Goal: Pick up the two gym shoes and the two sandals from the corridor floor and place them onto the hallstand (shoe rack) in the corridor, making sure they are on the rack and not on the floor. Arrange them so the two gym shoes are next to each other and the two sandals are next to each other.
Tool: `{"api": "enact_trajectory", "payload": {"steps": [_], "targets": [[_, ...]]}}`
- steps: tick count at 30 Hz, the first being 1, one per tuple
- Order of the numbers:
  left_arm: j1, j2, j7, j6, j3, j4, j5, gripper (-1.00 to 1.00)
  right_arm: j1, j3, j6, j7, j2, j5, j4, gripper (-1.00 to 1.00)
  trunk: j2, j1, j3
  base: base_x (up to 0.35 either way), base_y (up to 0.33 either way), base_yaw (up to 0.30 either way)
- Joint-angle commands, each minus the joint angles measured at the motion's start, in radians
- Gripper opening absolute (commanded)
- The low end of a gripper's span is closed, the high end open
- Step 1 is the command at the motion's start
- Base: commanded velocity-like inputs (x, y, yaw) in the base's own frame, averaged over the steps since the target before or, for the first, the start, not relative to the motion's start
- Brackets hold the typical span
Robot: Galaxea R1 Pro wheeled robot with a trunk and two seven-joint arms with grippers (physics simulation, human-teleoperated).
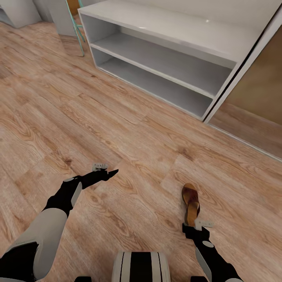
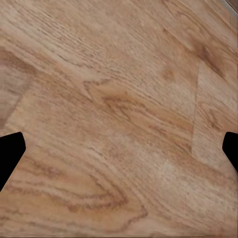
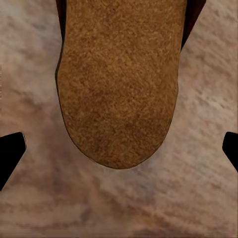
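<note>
One brown sandal (image 1: 191,203) lies flat on the wood floor (image 1: 137,156), well short of the rack (image 1: 164,58), whose two grey shelves hold nothing. The right claw (image 1: 196,229) hovers at the sandal's near end, fingers (image 3: 11,151) spread wide, its heel (image 3: 119,89) between them but untouched. The left claw (image 1: 105,172) hangs over bare planks, fingers (image 2: 10,153) also apart.

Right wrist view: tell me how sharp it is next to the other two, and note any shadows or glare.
Right wrist view: the sandal footbed shows grain, but the corridor floor around it is soft and smeared. Left wrist view: floor grain is crisper, evenly lit. Head view: faint bright glints on the hallstand top, shaded shelves, wide-angle slant in the plank lines.
</note>
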Motion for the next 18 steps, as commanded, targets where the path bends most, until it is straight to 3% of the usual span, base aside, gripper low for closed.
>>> {"api": "enact_trajectory", "payload": {"steps": [1, 9, 18], "targets": [[-0.001, -0.001, -0.008, 0.008, 0.006, -0.001, -0.007, 1.00, 0.000, 0.002, 0.000, -0.003, 0.000, -0.009, -0.001, 1.00, 0.000, 0.000, -0.001, 0.000, 0.000, 0.174], [0.000, -0.001, -0.008, 0.008, 0.006, -0.001, -0.007, 1.00, 0.000, 0.002, 0.000, -0.002, 0.000, -0.009, -0.001, 1.00, 0.000, 0.000, -0.003, 0.000, 0.000, 0.048], [-0.001, -0.001, -0.009, 0.008, 0.006, -0.001, -0.007, 1.00, 0.000, 0.002, 0.000, -0.002, 0.000, -0.009, -0.001, 1.00, -0.001, 0.001, -0.021, 0.000, 0.000, 0.082]]}}
